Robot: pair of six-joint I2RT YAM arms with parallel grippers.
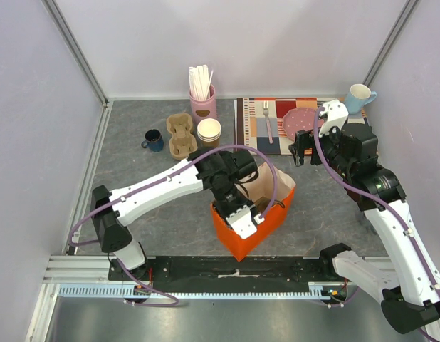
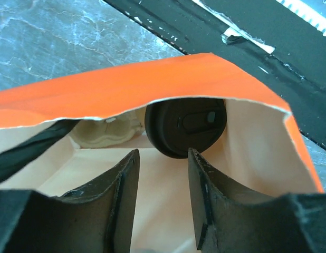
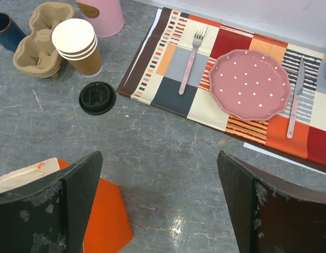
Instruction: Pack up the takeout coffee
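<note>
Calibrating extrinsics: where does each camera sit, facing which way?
Top external: high behind, looking down at the table; left arm, right arm show.
Left wrist: over the orange bag, looking in at the takeout coffee; left gripper shows.
Right wrist: above table, facing the placemat; right gripper shows.
All three share the orange bag.

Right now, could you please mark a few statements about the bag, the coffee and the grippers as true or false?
1. The takeout coffee is inside the orange bag. True.
2. The left gripper is clamped on the coffee. False: its jaws stand apart, and the cup lies beyond them.
3. The right gripper is open and empty. True.
4. The fork lies on the pink plate. False: it lies on the placemat, beside the plate.
</note>
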